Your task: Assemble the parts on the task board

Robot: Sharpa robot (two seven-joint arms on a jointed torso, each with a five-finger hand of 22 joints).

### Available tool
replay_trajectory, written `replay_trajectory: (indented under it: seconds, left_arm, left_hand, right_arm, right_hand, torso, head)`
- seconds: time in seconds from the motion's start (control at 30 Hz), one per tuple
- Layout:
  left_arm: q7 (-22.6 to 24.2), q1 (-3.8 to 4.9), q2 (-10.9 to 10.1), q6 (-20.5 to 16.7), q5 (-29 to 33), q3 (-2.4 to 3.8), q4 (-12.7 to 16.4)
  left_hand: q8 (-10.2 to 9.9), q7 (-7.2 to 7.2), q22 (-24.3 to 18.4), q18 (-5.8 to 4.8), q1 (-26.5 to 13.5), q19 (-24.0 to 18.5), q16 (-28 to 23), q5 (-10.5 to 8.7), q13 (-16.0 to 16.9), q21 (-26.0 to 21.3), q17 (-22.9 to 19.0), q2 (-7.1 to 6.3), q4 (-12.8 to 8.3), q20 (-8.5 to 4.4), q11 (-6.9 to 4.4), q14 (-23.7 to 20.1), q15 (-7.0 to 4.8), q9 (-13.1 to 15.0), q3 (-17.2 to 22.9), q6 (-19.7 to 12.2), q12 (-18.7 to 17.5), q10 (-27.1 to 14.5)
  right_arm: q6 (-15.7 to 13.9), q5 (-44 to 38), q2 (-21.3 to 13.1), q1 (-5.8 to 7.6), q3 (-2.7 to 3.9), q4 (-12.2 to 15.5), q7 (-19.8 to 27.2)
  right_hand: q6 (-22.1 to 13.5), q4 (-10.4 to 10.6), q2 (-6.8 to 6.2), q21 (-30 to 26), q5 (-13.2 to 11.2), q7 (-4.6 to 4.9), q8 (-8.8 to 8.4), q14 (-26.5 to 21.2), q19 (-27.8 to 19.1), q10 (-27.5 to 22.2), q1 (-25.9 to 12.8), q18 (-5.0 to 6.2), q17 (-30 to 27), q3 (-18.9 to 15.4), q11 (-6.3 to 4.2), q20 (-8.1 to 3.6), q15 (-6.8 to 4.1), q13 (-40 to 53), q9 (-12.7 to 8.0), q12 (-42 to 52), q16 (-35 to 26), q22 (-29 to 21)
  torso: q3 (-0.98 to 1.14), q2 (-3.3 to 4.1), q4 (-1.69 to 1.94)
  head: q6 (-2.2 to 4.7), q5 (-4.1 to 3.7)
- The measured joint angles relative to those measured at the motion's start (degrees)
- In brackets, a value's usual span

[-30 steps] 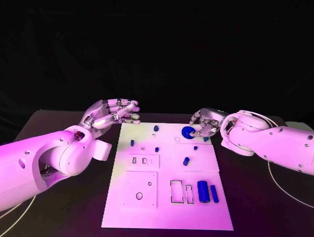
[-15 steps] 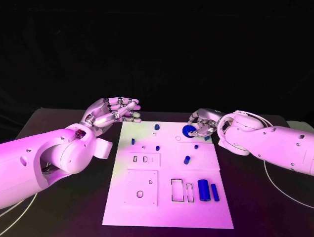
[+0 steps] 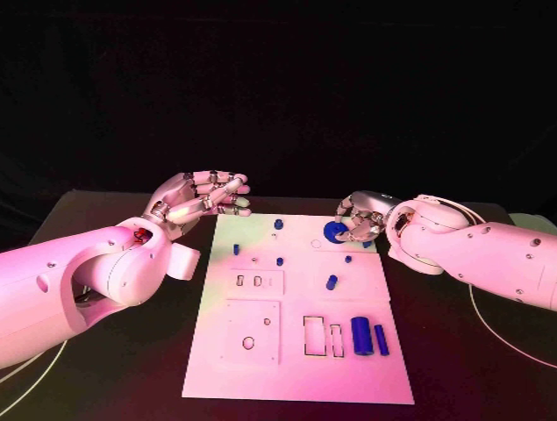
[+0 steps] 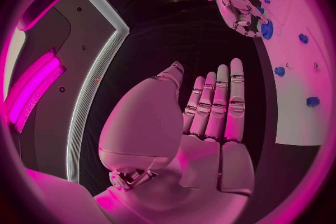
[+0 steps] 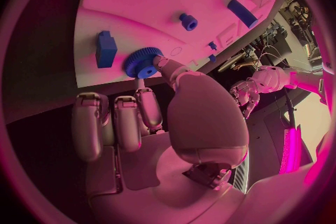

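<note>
The right hand (image 3: 360, 224) pinches a blue gear (image 5: 142, 63) at the task board's (image 3: 297, 351) far edge; the left hand (image 3: 203, 197) hovers beside the board, fingers half-curled, holding nothing.

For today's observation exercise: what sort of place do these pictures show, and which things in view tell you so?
Probably a robotics lab test bench. A white task board with cut-out slots and small blue parts lies on a black table, and two robot hands work over it, the right hand holding a blue gear.
</note>
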Motion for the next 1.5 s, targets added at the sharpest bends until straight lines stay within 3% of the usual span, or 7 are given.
replay_trajectory:
  seconds: [0.1,0.13,0.6,0.8,1.07,1.23,1.5]
  left_arm:
    - [-0.02,0.0,0.01,0.02,0.0,0.0,0.0]
    - [-0.03,0.0,0.01,0.04,0.01,0.0,-0.01]
    - [-0.12,0.0,-0.04,0.11,0.01,0.0,-0.03]
    - [-0.17,0.0,-0.04,0.14,0.01,0.0,-0.08]
    - [-0.21,0.0,-0.07,0.17,0.02,0.0,-0.18]
    - [-0.23,0.0,-0.06,0.2,0.02,0.0,-0.24]
    - [-0.26,0.0,0.05,0.27,0.02,0.0,-0.3]
  left_hand:
    - [0.0,0.0,0.0,0.0,0.0,0.0,0.0,0.0,0.0,0.0,0.0,0.0,0.0,0.0,0.0,0.0,0.0,0.0,0.0,0.0,0.0,0.0]
    - [0.0,0.0,0.0,0.0,0.0,0.0,0.0,0.0,0.0,0.0,0.0,0.0,0.0,0.0,0.0,0.0,0.0,0.0,0.0,0.0,0.0,0.0]
    - [0.0,0.0,-0.06,0.0,0.0,0.0,0.0,0.0,0.0,0.0,0.16,0.0,0.0,0.0,0.0,0.0,0.0,0.0,0.0,0.0,-0.34,0.0]
    - [0.0,0.0,-0.06,0.0,0.0,0.0,0.0,0.0,0.0,0.0,0.15,0.0,0.0,0.0,0.0,0.0,0.0,0.0,0.0,0.0,-0.34,0.0]
    - [0.0,0.0,-0.06,0.0,0.0,0.0,0.0,0.0,0.0,0.0,0.15,0.0,0.0,0.0,0.0,0.0,0.0,0.0,0.0,0.0,-0.33,0.0]
    - [0.0,0.0,-0.06,0.0,0.0,0.0,0.0,0.0,0.0,0.0,0.15,0.0,0.0,0.0,0.0,0.0,0.0,0.0,0.0,0.0,-0.33,0.0]
    - [0.0,0.0,-0.06,0.0,0.0,0.0,-0.22,0.0,0.0,0.0,0.27,0.0,0.0,0.0,0.21,0.0,0.0,-0.05,0.0,0.0,-0.33,0.21]
  right_arm:
    - [-0.01,-0.31,0.03,-0.04,0.02,-0.06,0.02]
    - [-0.02,-0.51,0.04,-0.05,0.03,-0.08,0.04]
    - [-1.65,-4.98,0.24,-0.48,0.13,0.13,0.37]
    - [-3.16,-6.78,-0.05,-0.72,0.05,0.98,0.44]
    - [-6.49,-9.37,-0.9,-1.09,-0.18,3.72,0.51]
    - [-8.69,-11.82,-0.88,-0.37,-0.05,6.65,0.22]
    - [-10.73,-15.56,2.04,0.3,0.01,9.93,-0.62]
  right_hand:
    - [0.38,-0.15,0.23,0.0,-0.01,0.02,0.21,0.0,0.0,0.0,0.23,-0.11,0.0,0.33,0.0,0.0,0.0,0.0,0.02,0.0,0.0,0.0]
    - [0.39,-0.22,0.23,0.0,-0.01,0.02,0.21,0.0,0.0,0.0,0.23,-0.63,0.0,0.4,0.0,0.0,0.0,0.0,0.02,0.0,0.0,0.0]
    - [2.0,-0.87,0.69,0.61,-0.11,-0.37,1.57,0.0,0.0,0.93,0.68,-0.62,-0.01,1.88,-0.53,0.0,0.0,-0.01,0.0,1.32,0.23,0.04]
    - [2.58,-0.99,0.85,0.61,0.47,0.13,1.78,0.01,0.0,1.46,0.84,-0.6,-0.01,3.29,-1.06,0.0,-0.44,-0.01,0.0,2.0,0.23,0.03]
    - [2.99,-0.8,1.13,0.61,1.14,0.5,1.78,0.01,0.01,2.06,0.51,-0.55,-0.02,3.81,-1.26,-0.44,-0.85,-0.02,0.0,2.45,0.45,0.03]
    - [2.99,-0.66,1.06,0.61,1.14,0.5,1.78,0.01,0.01,2.24,-0.21,-0.52,-0.02,3.95,-1.44,-0.44,-0.85,-0.03,0.0,2.59,0.45,0.02]
    - [2.99,-0.62,1.12,0.61,0.84,0.5,1.78,0.01,0.01,2.24,-0.41,-0.51,0.03,3.98,-1.44,-0.44,-0.84,-0.03,0.01,2.59,0.45,0.02]
  torso:
    - [0.01,0.0,0.03]
    - [0.02,-0.01,0.03]
    - [0.02,0.03,0.03]
    - [0.02,0.03,0.07]
    - [0.02,0.01,0.08]
    - [-0.03,-0.02,0.1]
    - [-0.08,-0.01,0.17]
  head:
    - [-0.04,-0.06]
    - [-0.05,-0.09]
    - [-0.12,-0.21]
    - [-0.16,-0.27]
    - [0.01,-0.2]
    - [0.2,-0.16]
    - [0.35,0.02]
